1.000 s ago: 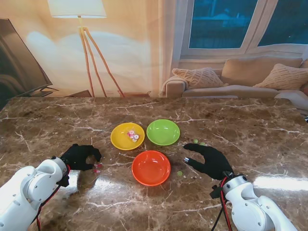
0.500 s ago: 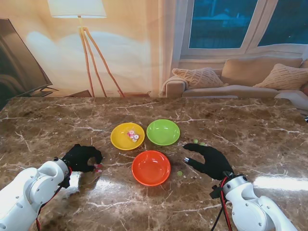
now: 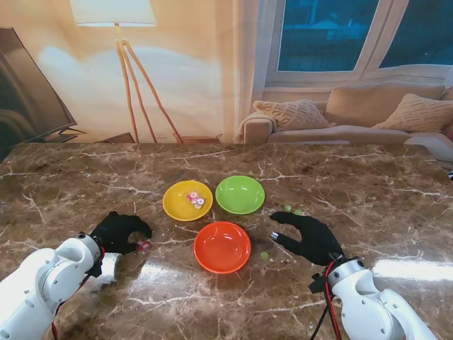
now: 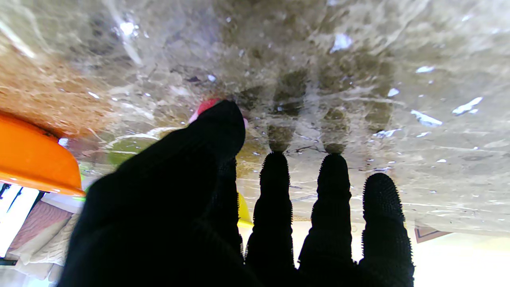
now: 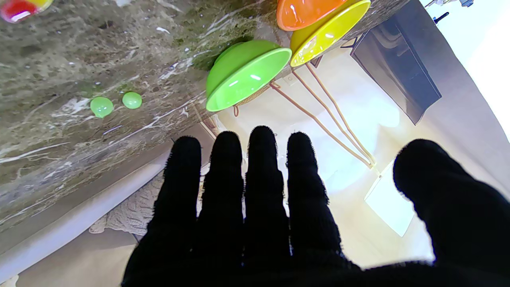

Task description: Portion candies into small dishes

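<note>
No readable text, label, brand, number or sign shows in any of the views.
</note>
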`<act>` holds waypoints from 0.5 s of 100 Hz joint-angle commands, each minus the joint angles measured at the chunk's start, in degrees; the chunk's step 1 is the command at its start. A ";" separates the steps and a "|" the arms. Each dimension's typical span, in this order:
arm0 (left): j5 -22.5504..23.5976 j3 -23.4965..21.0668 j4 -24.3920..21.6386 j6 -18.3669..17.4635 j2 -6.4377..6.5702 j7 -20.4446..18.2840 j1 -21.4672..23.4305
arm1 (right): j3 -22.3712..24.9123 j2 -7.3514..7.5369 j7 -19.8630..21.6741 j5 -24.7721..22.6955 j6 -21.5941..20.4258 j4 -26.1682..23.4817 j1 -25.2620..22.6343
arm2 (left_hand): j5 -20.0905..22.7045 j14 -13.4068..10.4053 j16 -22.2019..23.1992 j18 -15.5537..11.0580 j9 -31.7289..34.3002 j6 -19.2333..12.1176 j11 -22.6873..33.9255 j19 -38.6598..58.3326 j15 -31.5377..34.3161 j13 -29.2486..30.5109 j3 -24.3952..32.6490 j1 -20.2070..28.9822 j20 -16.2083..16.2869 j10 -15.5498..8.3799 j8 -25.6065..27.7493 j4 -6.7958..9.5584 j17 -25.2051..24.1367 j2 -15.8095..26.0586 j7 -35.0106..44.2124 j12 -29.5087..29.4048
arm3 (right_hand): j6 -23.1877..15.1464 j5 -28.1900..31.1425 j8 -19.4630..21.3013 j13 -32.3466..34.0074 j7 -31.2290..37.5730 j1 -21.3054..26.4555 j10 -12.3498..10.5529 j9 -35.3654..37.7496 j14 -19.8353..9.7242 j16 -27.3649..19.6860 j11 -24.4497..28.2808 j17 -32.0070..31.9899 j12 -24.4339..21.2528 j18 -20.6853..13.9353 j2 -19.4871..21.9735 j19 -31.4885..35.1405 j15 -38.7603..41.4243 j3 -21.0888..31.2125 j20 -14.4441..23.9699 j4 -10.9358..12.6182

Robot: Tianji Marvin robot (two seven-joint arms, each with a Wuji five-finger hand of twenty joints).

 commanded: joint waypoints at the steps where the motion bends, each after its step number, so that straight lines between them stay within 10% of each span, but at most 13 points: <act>1: 0.83 1.20 2.76 0.02 -0.28 -0.29 0.63 | -0.12 -0.10 0.74 0.31 0.09 0.14 -0.39 | 1.84 -2.62 -6.34 -0.69 0.25 0.50 0.84 1.24 -6.61 1.05 0.83 -0.32 0.72 -0.25 0.31 0.77 -0.74 -0.52 2.72 0.64 | -0.99 0.63 0.10 1.64 0.24 0.18 0.00 0.73 0.31 1.03 0.16 0.41 0.82 0.07 -0.65 1.26 0.40 0.97 1.17 0.32; 20: 1.35 2.05 3.50 0.32 -0.26 0.37 -0.10 | 0.00 -0.11 0.65 0.26 -0.12 0.15 -0.42 | 5.40 -2.45 -6.16 -0.49 1.25 -1.34 1.08 1.75 -6.10 1.67 -3.42 2.95 0.70 0.01 2.22 -1.22 -0.43 -1.61 7.44 0.45 | -1.08 0.85 0.12 1.62 0.35 0.22 -0.01 0.97 0.30 1.04 0.21 0.43 0.95 0.17 -0.71 1.31 0.37 1.05 1.14 0.33; 50: 2.56 2.74 4.20 0.21 -0.23 1.87 -0.83 | 0.21 -0.16 0.46 0.33 -0.11 0.10 -0.65 | 7.49 -2.53 -5.96 -0.32 3.33 -5.87 2.44 2.85 -5.19 2.94 -10.28 7.28 0.28 -0.13 5.07 0.12 0.14 -1.04 19.66 1.10 | -1.28 1.04 0.13 1.72 0.46 0.20 -0.10 1.17 0.32 1.09 0.22 0.42 1.09 0.23 -0.72 1.36 0.40 1.11 1.12 0.31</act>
